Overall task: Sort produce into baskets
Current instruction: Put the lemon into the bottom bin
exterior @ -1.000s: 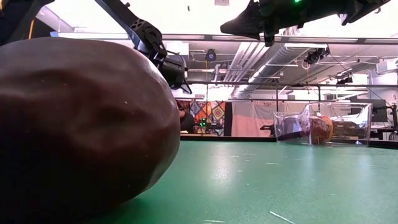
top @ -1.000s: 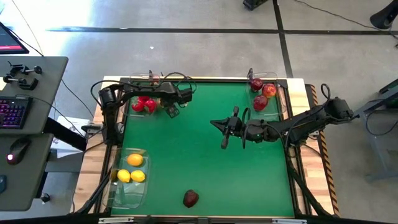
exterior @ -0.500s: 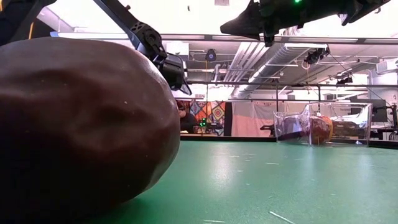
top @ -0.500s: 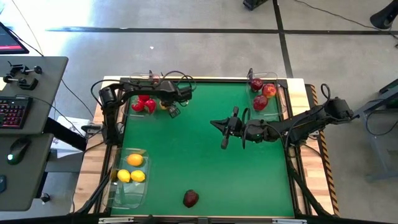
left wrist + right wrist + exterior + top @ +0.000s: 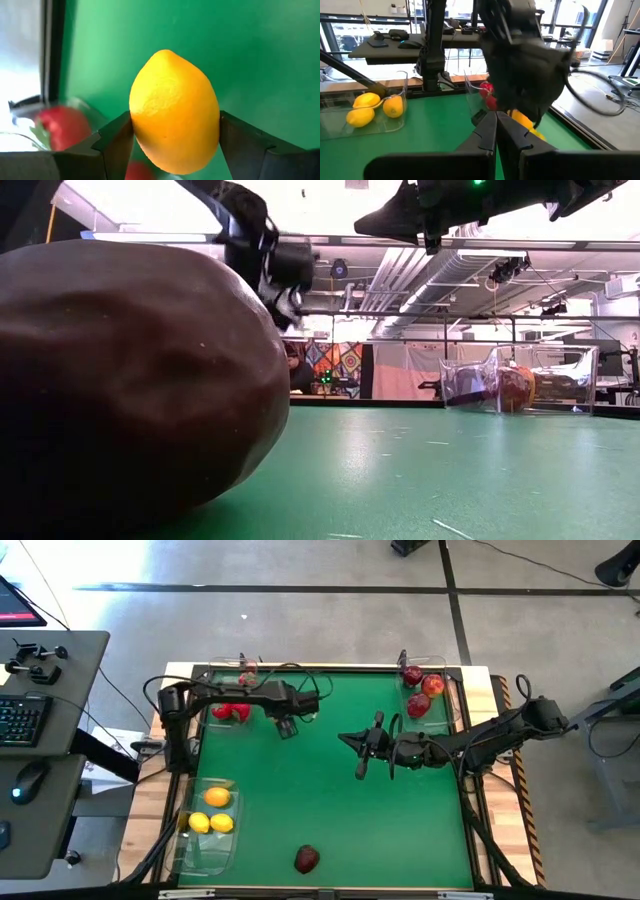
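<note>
Left gripper (image 5: 172, 135): pinching a lemon (image 5: 174, 111) between its two fingers (image 5: 117, 137), raised over the green mat (image 5: 330, 800), just beside the far-left tray (image 5: 228, 690).
Lemon's lie: long axis runs along the fingers, the pointed tip aimed away from the wrist, out past the fingertips.
Far-left tray: holds small red fruits (image 5: 232, 711).
Right gripper (image 5: 362, 752): fingers pressed together, nothing held, hanging over the mat's middle, well right of that tray.
Near-left tray (image 5: 190, 850): three lemons (image 5: 212, 812) inside.
Far-right tray (image 5: 448, 705): red apples (image 5: 421, 690) inside.
Loose dark red apple (image 5: 307, 859): on the mat by the near edge, well apart from the far-left tray.
</note>
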